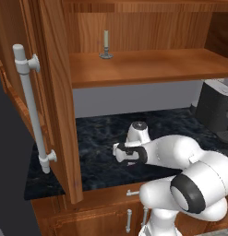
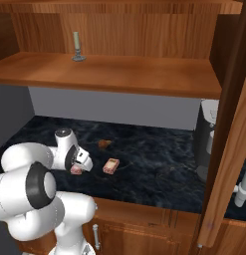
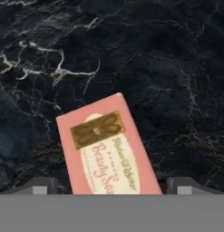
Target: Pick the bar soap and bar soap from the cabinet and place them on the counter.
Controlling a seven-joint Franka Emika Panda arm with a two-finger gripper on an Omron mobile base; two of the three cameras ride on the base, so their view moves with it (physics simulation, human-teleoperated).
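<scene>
One pink bar soap point(image 3: 106, 152) with a brown and cream label lies flat on the black marble counter point(image 3: 145, 68), between my gripper's point(image 3: 113, 186) spread fingertips, with a small gap on each side. From the right base view this bar soap point(image 2: 75, 170) sits just under my open gripper point(image 2: 78, 164), near the counter's point(image 2: 159, 159) front edge. A second bar soap point(image 2: 111, 166) lies a short way to its right. The cabinet point(image 1: 147, 67) above has its doors open, and its wooden shelf point(image 2: 119, 72) carries a candle.
A pale candle on a grey holder point(image 2: 77, 47) stands on the shelf. A small brown lump point(image 2: 103, 144) rests on the counter behind the soaps. A dark coffee machine point(image 1: 217, 110) stands at the right. The open cabinet door point(image 1: 55, 92) with its silver handle hangs at the left.
</scene>
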